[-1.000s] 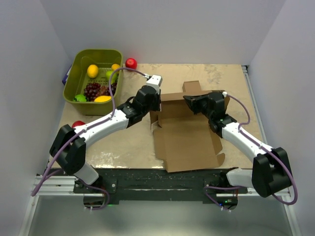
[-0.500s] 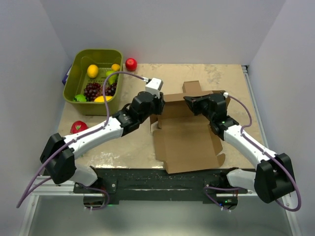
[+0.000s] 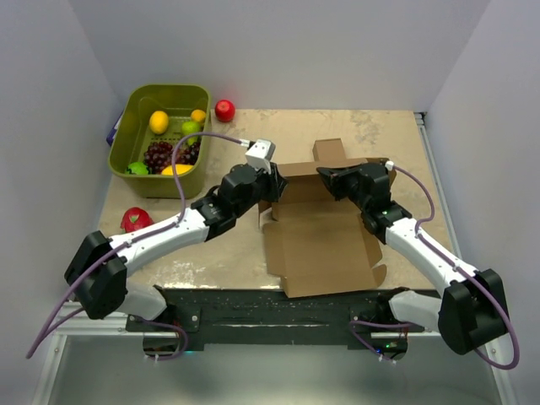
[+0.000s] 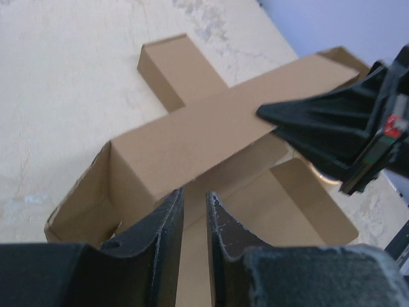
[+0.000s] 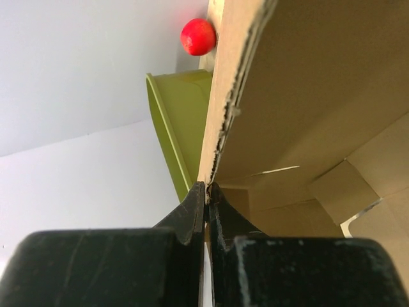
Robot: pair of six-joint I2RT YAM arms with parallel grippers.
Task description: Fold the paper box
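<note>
The paper box [image 3: 325, 240] lies on the surface [image 3: 228, 245] to the right of the green basket [image 3: 169, 88] and nearer the arm bases than it, well apart from it. It lies open and shallow, floor panel flat, the flaps on its near edge spread out. The long panel on the side level with the basket stands up, with a small raised [image 4: 171, 69], box-shaped cardboard piece behind it. Right hand [image 5: 206, 192]: fingers pressed together on the top edge of that raised panel near the middle of its length, the corrugated edge running straight into the pinch. Left hand [image 4: 194, 204]: at the box corner closest to the basket. The fingers [image 4: 167, 220] are nearly together with a narrow slot between them; brown cardboard shows through the slot, but I cannot tell whether any is gripped. There is a red-and-white patch on the right hand in the left wrist view, too blurred to read. A red apple [image 3: 224, 109] sits just right of the basket's far corner. A second red fruit [image 3: 135, 219] sits just in front of the basket. Inside the basket are a lemon [image 3: 159, 121] and dark grapes [image 3: 157, 155].
</note>
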